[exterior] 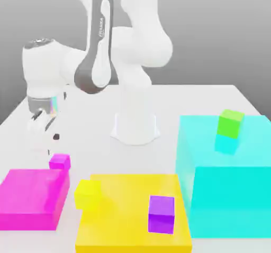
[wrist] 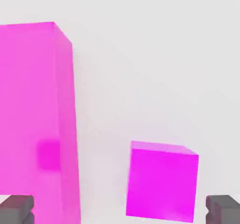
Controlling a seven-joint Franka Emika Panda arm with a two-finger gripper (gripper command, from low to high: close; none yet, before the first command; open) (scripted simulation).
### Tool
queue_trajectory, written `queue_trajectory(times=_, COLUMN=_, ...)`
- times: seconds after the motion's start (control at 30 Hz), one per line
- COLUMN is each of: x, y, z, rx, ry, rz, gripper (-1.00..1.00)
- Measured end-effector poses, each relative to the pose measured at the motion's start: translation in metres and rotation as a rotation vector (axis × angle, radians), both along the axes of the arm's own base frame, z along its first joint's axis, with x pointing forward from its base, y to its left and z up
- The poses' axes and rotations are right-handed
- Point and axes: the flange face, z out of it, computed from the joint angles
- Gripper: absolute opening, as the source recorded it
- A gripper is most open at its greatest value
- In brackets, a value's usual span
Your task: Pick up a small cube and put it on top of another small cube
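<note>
the small magenta cube (exterior: 60,162) sits on the white table (exterior: 211,96) just beside the far corner of the large flat magenta block (exterior: 33,198), at the exterior view's left. the gripper (exterior: 44,125) hangs above and a little behind it, not touching it. in the hand view the magenta cube (wrist: 161,182) lies between the two dark fingertips (wrist: 16,208), nearer the one at the other edge of the picture, with the block's tall side (wrist: 37,115) beside it. the jaws stand wide apart, far wider than the cube, and hold nothing. the cube has equal sides, so no long axis; it rests flat and looks slightly turned against the block's edge. the purple cube (exterior: 161,213) stands flat on the yellow slab (exterior: 132,231), toward its near right part in the exterior view, well apart from the magenta one. a small yellow cube (exterior: 88,193) sits at the slab's left edge, and a small green cube (exterior: 230,123) rests on the tall cyan block (exterior: 227,193). in the exterior view the fingers blur into the pale table and are hard to make out; in the hand view only the fingertips' ends show, cut off at the picture's edge.
</note>
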Motion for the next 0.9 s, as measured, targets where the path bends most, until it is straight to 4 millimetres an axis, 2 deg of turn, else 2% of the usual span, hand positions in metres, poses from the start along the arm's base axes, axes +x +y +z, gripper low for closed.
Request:
queue_trajectory(times=0.2, x=-0.003, y=0.000, z=-0.045, rx=0.002, ry=0.005, rz=-0.011, gripper=0.00)
queue_trajectory(times=0.23, x=-0.004, y=0.001, z=-0.053, rx=0.004, ry=0.004, rz=-0.011, gripper=-1.00)
queue_trajectory(times=0.47, x=-0.003, y=0.001, z=-0.054, rx=0.004, ry=0.002, rz=-0.011, gripper=-1.00)
queue_trajectory(times=0.77, x=0.000, y=0.002, z=0.005, rx=0.004, ry=0.002, rz=-0.004, gripper=-1.00)
queue_trajectory(times=0.83, x=0.027, y=0.002, z=0.014, rx=-0.001, ry=-0.003, rz=0.066, gripper=-1.00)
queue_trajectory(times=0.9, x=0.062, y=0.005, z=0.026, rx=-0.012, ry=-0.011, rz=0.176, gripper=-1.00)
